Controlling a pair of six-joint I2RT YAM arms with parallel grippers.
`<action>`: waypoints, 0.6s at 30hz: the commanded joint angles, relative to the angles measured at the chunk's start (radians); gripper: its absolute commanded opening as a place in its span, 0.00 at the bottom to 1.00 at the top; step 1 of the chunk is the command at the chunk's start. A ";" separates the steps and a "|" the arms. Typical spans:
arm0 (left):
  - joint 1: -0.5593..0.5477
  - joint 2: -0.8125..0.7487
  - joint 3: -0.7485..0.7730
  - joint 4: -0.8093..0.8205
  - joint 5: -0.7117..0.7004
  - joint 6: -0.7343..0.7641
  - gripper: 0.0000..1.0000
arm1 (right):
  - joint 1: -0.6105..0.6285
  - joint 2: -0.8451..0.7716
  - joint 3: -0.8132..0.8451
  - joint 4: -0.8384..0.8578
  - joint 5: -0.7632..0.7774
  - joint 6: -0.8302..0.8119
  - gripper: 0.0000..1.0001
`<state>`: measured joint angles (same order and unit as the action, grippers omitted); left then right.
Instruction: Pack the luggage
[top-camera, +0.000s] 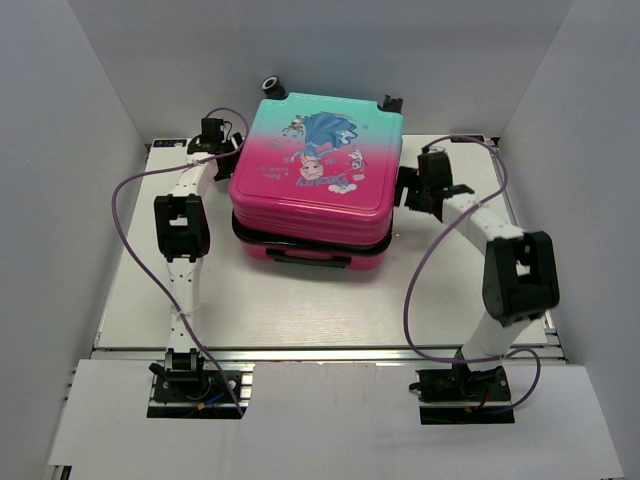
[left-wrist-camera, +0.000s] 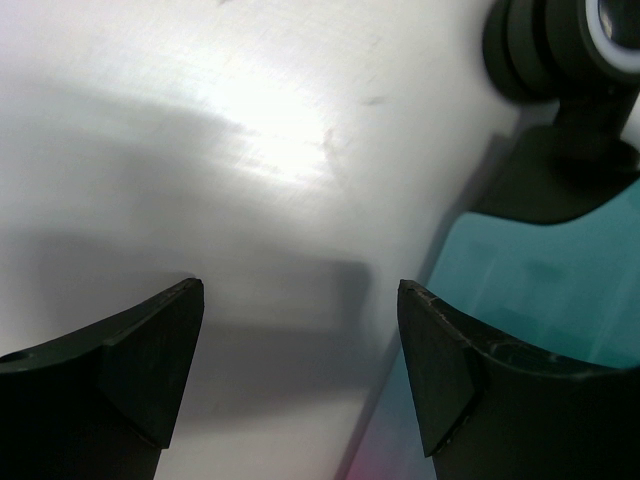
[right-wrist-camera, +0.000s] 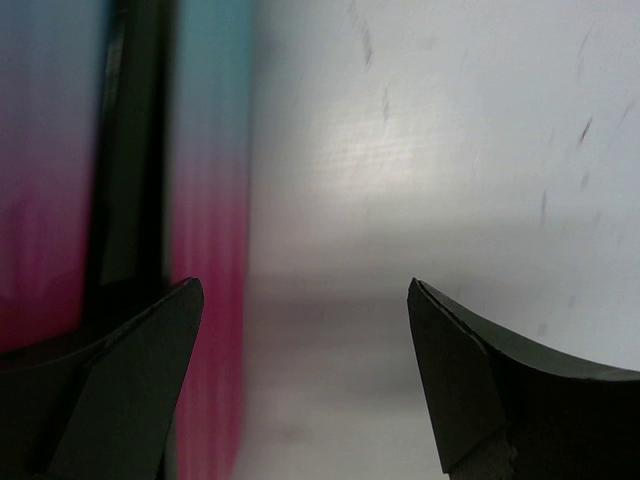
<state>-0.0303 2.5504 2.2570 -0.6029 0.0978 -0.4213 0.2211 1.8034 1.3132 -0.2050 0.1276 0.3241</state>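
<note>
Top view: the luggage (top-camera: 315, 185) lies flat, print side up, mid-table (top-camera: 300, 300) toward 12 o'clock, w/ a wheel (top-camera: 274, 87) at its 12 edge and the handle (top-camera: 308, 258) at its 6 edge. The halves look shut on each other; zip state I can't tell. My left gripper (top-camera: 215, 138) sits at its 10 o'clock and my right gripper (top-camera: 418, 185) at its 3 o'clock, both near it, neither clearly touching. Risk: if I push from one side only, the luggage prob. slides or spins on the smooth top instead of opening. Left wrist view: jaws spread wide, nothing btwn them, bare table under. The luggage (left-wrist-camera: 540, 290) shows teal at 3 o'clock and a wheel (left-wrist-camera: 565, 40) at 1. Closing here grabs air, and driving fwd could snag the wheel bracket. Right wrist view: jaws wide too, empty. The luggage (right-wrist-camera: 210, 200) w/ its black seam band (right-wrist-camera: 135, 150) is at 9 o'clock, one finger (right-wrist-camera: 120, 380) just beside it. It's blurred, so I can't judge the gap. That finger could scrape the hard side or wedge in the seam band & skew the top half.
</note>
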 joint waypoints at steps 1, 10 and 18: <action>-0.223 0.044 0.042 0.098 0.229 0.064 0.90 | 0.293 -0.184 -0.165 0.030 -0.151 0.025 0.89; -0.271 0.044 0.058 0.184 0.068 -0.051 0.98 | 0.603 -0.418 -0.333 -0.117 -0.033 0.137 0.89; -0.117 -0.154 0.050 0.004 -0.240 -0.091 0.98 | 0.561 -0.734 -0.381 -0.404 0.219 0.240 0.89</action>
<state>-0.0719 2.5816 2.3100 -0.5156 -0.0505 -0.4820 0.7795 1.1542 0.8982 -0.6415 0.3161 0.5438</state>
